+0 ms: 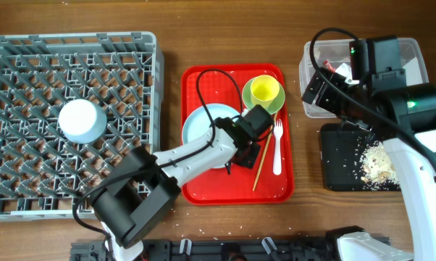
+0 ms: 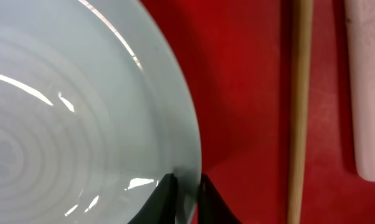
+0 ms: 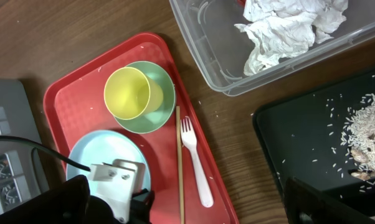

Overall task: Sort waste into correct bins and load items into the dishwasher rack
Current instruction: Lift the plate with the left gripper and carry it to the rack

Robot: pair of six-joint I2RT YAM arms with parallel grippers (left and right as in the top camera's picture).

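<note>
Left gripper point(image 2: 186, 194): jaws clamped on right rim of pale blue plate point(image 2: 81, 112). Plate on red tray point(image 2: 250, 74), chopstick point(image 2: 299, 93) near right. Right gripper point(image 1: 323, 87): jaws wide apart, above clear tub point(image 1: 421, 64).

**No legible writing in any view**

No text, label, brand, number or sign can be read in the overhead view or in either wrist view.
</note>
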